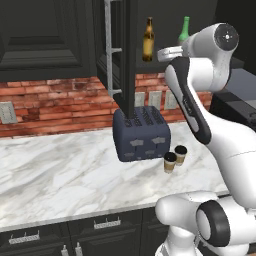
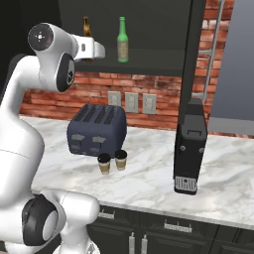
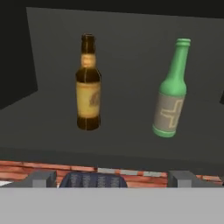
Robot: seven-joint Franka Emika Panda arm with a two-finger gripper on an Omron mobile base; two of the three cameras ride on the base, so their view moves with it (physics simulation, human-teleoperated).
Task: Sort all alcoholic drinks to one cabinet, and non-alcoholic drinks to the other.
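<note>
Fingertips (image 3: 43, 178) of my tool (image 3: 112, 179) stand spread, empty, facing the cabinet shelf (image 3: 113, 144) where amber bottle (image 3: 88, 83) and green bottle (image 3: 170, 89) stand upright, apart. Coffee cups (image 1: 175, 157) wait on bench (image 1: 60, 175) beside toaster (image 1: 141, 134). Light, crushable paper, I judge; grip mid-body, below lid.

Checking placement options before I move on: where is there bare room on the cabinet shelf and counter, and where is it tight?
On the shelf, free floor lies between the amber bottle and green bottle, and left of the amber one. The marble counter is bare left of the toaster. It is crowded where the two coffee cups stand close together by the toaster's front corner.
</note>
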